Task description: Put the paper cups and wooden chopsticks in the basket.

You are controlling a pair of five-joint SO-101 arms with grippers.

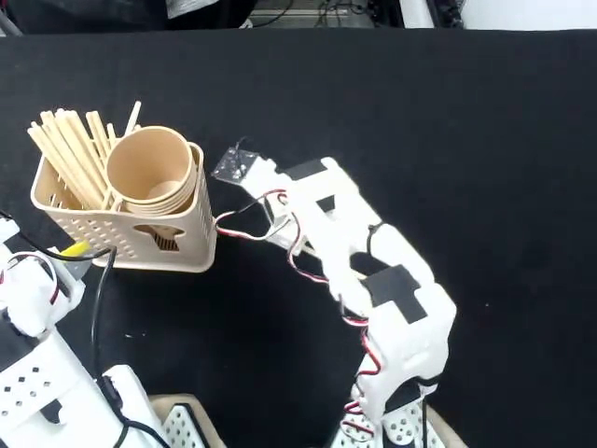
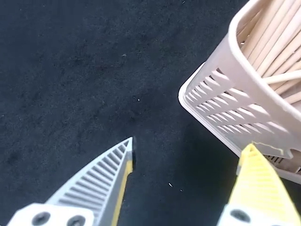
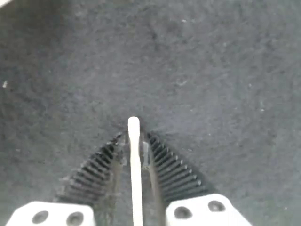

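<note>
A stack of tan paper cups (image 1: 149,168) with rolled rims stands upright in a beige plastic basket (image 1: 177,245) with slotted walls, beside a leaning bundle of pale wooden chopsticks (image 1: 70,149). The basket sits on a table covered in black felt-like cloth (image 1: 448,121). The right gripper (image 3: 134,137), just beside the basket, has its ribbed jaws clamped on a single round wooden chopstick (image 3: 135,188). The left gripper (image 2: 190,143) is spread wide and holds nothing, its yellow finger near the basket's wall.

basket (image 2: 225,94) cut off at the edge, chopstick (image 3: 135,165) running past the edge, nested paper cups (image 1: 154,173) uncountable
</note>
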